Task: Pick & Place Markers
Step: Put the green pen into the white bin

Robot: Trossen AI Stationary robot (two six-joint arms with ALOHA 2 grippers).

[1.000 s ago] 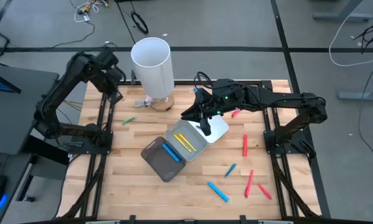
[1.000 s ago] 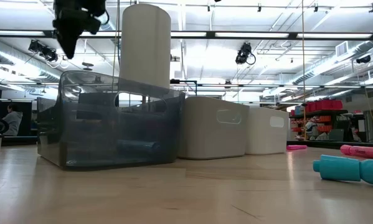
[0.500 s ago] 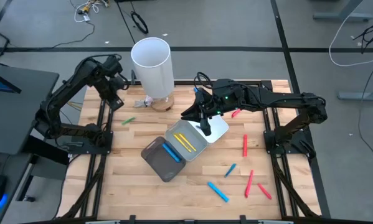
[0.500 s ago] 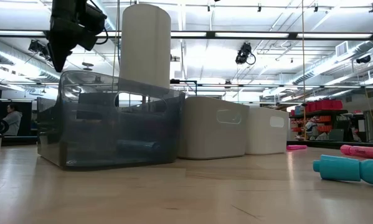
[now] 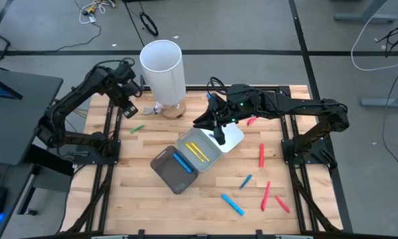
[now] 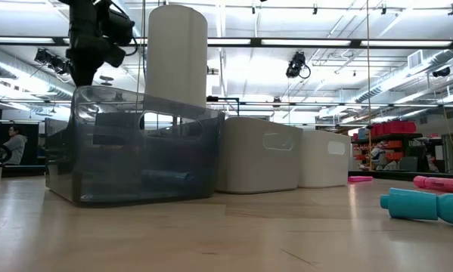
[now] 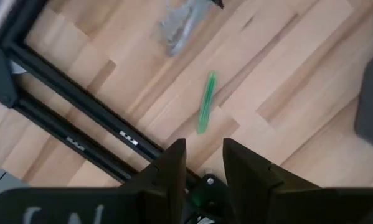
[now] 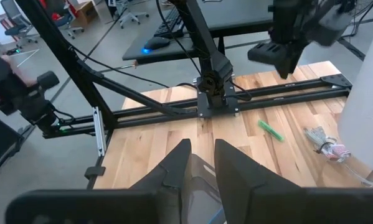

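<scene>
A green marker (image 5: 138,128) (image 7: 205,103) lies flat on the wood at the far left. My left gripper (image 5: 128,101) (image 7: 204,163) hangs above the table just beyond it, pointing down, narrowly open and empty. My right gripper (image 5: 219,137) (image 8: 202,157) hovers over the white tray (image 5: 233,135), narrowly open, holding nothing. Two yellow markers (image 5: 197,151) lie in the light grey tray (image 5: 208,159), and a blue marker (image 5: 182,162) lies in the dark tray (image 5: 167,170). Red markers (image 5: 261,154) and blue markers (image 5: 232,204) lie loose on the right half.
A tall white cylinder (image 5: 163,70) stands at the far edge, a crumpled scrap (image 5: 155,109) at its foot. Black frame rails (image 7: 80,118) run along the table's left side under my left gripper. Bare wood (image 5: 129,192) lies at the near left.
My left gripper has come down and moved a little toward the near edge and the green marker, still pointing down.
</scene>
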